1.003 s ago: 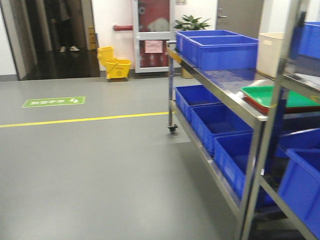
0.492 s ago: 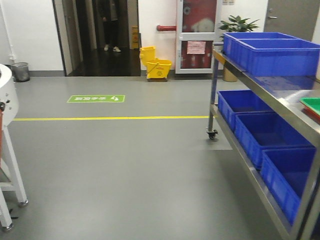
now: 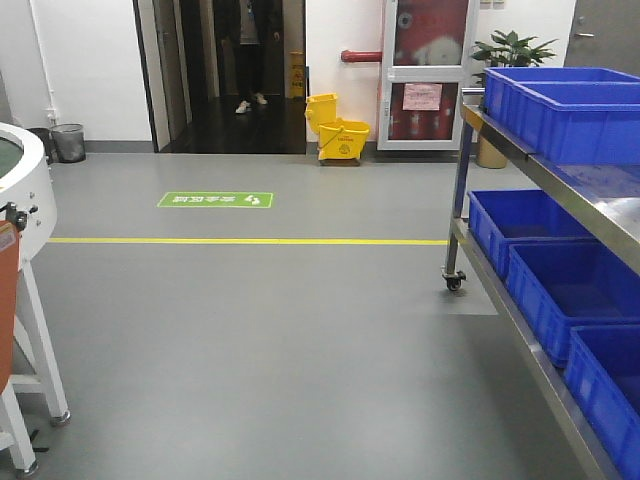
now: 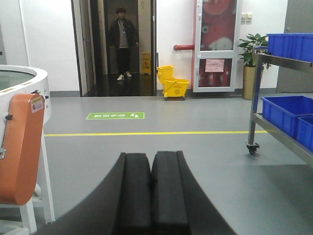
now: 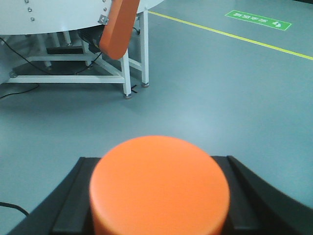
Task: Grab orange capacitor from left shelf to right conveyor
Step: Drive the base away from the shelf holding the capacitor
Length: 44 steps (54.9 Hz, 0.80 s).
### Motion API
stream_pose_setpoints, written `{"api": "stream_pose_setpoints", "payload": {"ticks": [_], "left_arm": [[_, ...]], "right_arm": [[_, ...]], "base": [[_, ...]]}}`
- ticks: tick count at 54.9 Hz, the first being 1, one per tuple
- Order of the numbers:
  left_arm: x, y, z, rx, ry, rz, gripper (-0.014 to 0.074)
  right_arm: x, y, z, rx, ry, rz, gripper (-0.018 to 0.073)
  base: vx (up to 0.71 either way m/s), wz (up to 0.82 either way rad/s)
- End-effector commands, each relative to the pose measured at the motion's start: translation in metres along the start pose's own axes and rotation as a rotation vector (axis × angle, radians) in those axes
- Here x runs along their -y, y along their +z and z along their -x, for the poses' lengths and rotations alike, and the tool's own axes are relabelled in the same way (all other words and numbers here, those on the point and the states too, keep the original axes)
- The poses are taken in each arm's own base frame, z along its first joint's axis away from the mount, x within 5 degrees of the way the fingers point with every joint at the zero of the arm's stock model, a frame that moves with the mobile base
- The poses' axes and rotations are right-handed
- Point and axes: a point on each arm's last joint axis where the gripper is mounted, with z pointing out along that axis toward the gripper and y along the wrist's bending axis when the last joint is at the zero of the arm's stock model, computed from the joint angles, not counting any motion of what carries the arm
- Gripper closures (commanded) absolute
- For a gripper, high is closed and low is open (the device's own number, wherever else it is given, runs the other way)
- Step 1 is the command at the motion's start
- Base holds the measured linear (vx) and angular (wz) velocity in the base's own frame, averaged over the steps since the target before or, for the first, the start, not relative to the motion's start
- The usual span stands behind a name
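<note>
Right tool point(image 5: 159, 196) is closed around the orange capacitor point(image 5: 159, 183), whose round face fills the space between the two black fingers point(image 5: 254, 200). I judge it is gripped centred like this so that it does not slip while the base travels. Left tool point(image 4: 151, 191) has its pads pressed together with nothing between them, probably because it is not needed now. So the capacitor is in the grip, away from the shelf point(image 3: 600, 200) with blue bins point(image 3: 560, 105), and not yet on the white conveyor point(image 5: 63, 14) standing near. The green floor sign point(image 3: 215, 200) carries white characters, too small to read. The sticker on the orange cover point(image 4: 19, 147) and the pink notice point(image 3: 422, 97) are also unreadable.
</note>
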Motion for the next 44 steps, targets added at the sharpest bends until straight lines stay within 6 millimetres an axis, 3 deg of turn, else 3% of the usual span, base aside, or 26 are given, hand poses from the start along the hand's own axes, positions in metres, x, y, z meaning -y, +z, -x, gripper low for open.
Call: {"api": "stream_pose_setpoints", "payload": {"ticks": [1, 44], "left_arm": [[-0.0004, -0.0003, -0.0029, 0.061, -0.007, -0.001, 0.0603], [-0.0004, -0.0003, -0.003, 0.06, -0.007, -0.001, 0.0603]], "right_arm": [[0.0007, -0.0034, 0.0145, 0.098, -0.005, -0.008, 0.035], [0.0005, -0.0035, 0.0146, 0.099, -0.003, -0.005, 0.035]], "base": [[0.27, 0.04], [0.36, 0.01]]}}
